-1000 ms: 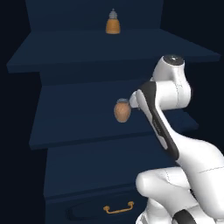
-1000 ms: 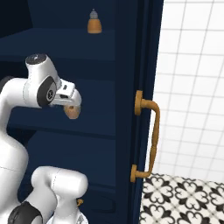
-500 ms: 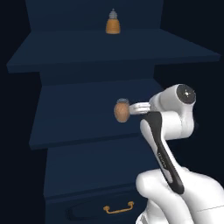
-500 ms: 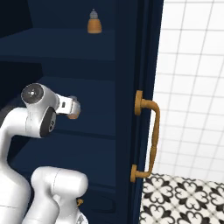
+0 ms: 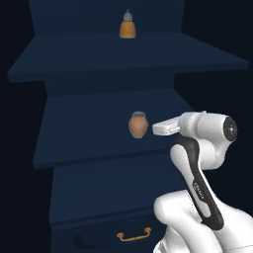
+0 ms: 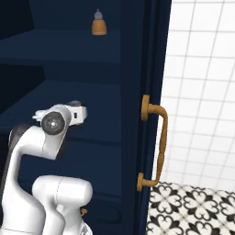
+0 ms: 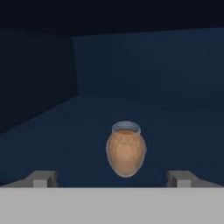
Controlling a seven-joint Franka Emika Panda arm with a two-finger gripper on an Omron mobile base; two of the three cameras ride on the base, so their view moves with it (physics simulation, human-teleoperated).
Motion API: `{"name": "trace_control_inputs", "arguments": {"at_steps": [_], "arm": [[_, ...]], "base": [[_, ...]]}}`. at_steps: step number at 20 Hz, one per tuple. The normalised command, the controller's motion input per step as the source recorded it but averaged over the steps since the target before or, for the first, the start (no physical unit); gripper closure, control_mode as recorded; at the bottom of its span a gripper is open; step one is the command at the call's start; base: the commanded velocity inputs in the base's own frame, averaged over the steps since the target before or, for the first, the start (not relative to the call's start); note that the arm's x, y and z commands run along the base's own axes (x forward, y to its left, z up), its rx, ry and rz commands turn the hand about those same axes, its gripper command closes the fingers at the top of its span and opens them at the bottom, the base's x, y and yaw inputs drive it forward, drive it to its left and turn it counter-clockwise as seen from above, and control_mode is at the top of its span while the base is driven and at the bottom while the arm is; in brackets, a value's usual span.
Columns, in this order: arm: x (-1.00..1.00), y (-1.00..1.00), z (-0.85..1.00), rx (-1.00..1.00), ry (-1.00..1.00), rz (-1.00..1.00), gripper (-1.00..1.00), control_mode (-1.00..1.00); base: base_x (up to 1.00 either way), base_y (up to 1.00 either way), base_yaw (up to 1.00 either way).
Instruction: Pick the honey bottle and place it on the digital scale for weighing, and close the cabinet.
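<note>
Navy cabinet (image 5: 123, 59) shelf, honey bottle (image 5: 138, 124) upright, end effector (image 7: 113, 178) open nr it

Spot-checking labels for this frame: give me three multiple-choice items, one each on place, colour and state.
1. Where does the honey bottle stand?
A. top shelf
B. middle shelf
C. drawer

2. What colour are the cabinet handles?
A. brass
B. black
C. white

3. How is the end effector?
A. shut on the bottle
B. open, bottle ahead between the fingertips
C. holding a handle

Key: B, it stands a shelf below the orange bottle; A, the door handle is brass; B, the hand view shows the fingertips spread, apart from the bottle.
</note>
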Motion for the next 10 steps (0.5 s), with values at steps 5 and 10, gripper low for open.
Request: {"name": "trace_control_inputs", "arguments": {"at_steps": [5, 10], "arm": [[0.00, -0.27, -0.07, 0.00, -0.21, 0.30, -1.00, -1.00], [0.01, -0.20, -0.26, 0.00, -0.09, 0.30, -1.00, -1.00]], "base": [[0.00, 0.00, 0.00], [0.00, 0.00, 0.00]]}}
